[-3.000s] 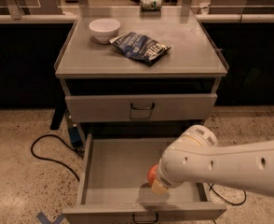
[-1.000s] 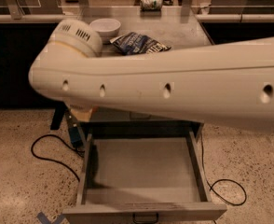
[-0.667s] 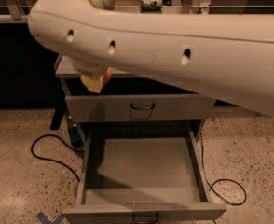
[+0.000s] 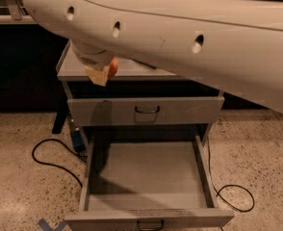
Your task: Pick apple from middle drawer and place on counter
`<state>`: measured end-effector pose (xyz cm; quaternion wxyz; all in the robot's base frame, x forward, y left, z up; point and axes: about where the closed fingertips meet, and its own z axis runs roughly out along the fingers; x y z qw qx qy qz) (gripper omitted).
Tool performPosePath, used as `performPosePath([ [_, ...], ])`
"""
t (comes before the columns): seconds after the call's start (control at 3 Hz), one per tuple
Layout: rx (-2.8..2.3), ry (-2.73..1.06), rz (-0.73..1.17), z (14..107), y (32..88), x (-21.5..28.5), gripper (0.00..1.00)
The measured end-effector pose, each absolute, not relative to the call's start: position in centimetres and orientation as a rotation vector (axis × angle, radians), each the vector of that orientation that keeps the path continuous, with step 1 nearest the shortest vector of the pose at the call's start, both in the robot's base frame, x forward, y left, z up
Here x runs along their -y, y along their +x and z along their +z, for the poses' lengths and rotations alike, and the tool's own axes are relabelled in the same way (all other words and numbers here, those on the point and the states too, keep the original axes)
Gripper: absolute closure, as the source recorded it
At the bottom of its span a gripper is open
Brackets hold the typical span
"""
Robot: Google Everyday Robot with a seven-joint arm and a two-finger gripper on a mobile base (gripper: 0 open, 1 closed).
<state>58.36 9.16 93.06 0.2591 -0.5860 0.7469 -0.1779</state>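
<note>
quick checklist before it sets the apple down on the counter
1. Apple held in the gripper: ok.
2. Gripper over the counter, near its front left part: ok.
3. Middle drawer open and empty, apple out of it: ok.
4. Free spot on the counter under the apple: cannot tell, the arm hides most of the top.
5. Apple resting on the counter: not yet.
</note>
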Motion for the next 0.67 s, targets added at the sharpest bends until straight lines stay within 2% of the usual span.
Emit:
performPosePath([
  [0.67, -2.242, -1.721, -0.331, 90.8, 62.9, -5.3, 1.0],
])
